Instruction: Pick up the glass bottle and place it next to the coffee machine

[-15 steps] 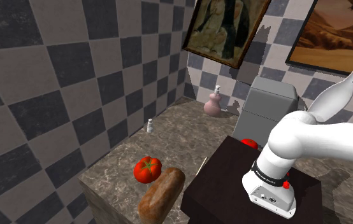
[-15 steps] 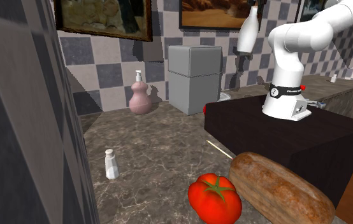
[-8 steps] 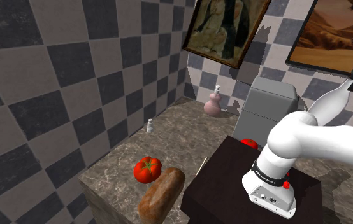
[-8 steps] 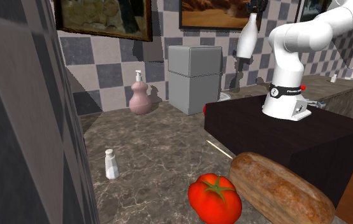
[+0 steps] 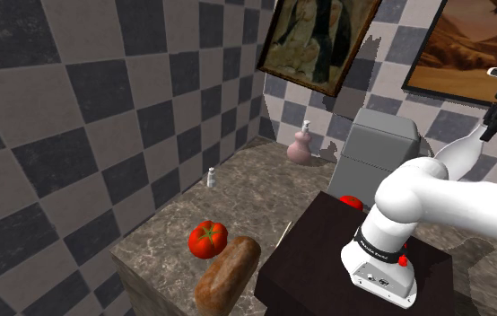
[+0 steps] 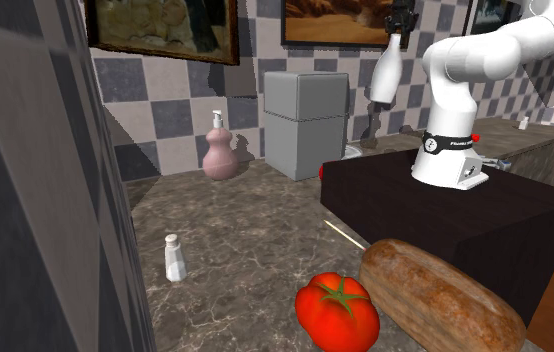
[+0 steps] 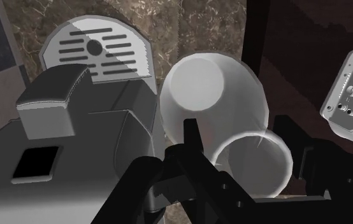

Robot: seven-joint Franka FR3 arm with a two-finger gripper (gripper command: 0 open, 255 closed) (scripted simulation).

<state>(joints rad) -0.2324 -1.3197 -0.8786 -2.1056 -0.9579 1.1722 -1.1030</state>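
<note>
Over the marbled counter [image 6: 235, 230], the hand [image 6: 399, 20] grips the white bottle [image 6: 385, 75] hanging beneath it.

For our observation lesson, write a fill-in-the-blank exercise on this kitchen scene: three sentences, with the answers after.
The gripper clasps the white bottle by its ___.
The coffee machine beside it is coloured ___.
The tomato next to the bread loaf is ___.
Missing: neck; grey; red.

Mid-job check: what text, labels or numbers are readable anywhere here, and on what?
On the black band around the arm's base: white lettering, too small to read.
On the coffee machine and the bottle: none seen.
</note>
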